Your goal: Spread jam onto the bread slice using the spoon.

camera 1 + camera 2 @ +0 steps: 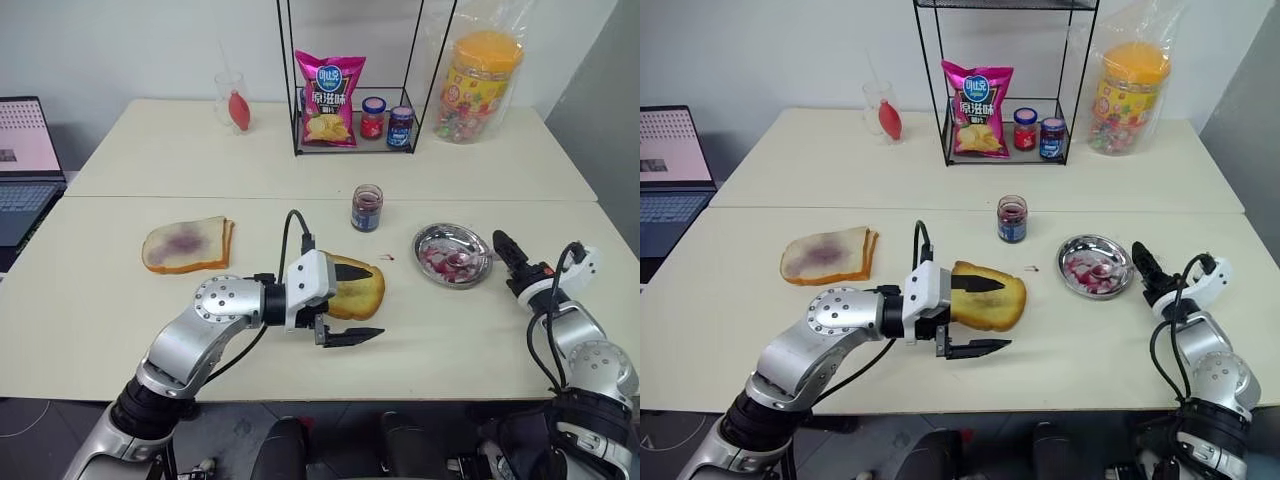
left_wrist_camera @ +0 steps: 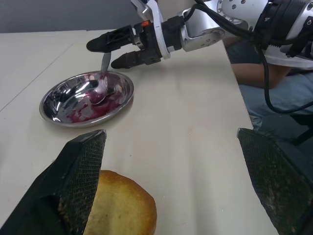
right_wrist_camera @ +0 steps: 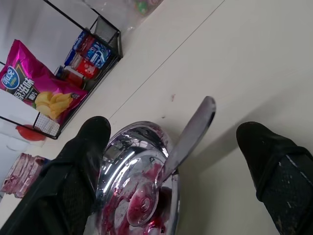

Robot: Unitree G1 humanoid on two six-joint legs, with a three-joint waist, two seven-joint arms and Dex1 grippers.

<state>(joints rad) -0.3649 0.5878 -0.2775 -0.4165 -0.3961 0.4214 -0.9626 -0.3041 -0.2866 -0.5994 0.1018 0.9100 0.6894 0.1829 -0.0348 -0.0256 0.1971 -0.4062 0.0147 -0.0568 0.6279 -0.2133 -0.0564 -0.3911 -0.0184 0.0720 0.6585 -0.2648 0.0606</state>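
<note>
The table lies bare along its lower left and in the strip between toast and dish, lower centre. The left gripper straddles the toast's near edge, blocking that side. The right gripper crowds the dish's right rim, where the spoon handle juts out. The jar stands behind, centre; the rack closes the top.

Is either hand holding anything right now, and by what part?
Nothing is held. The right hand is open around the spoon handle; the left hand is open by the bread slice.
</note>
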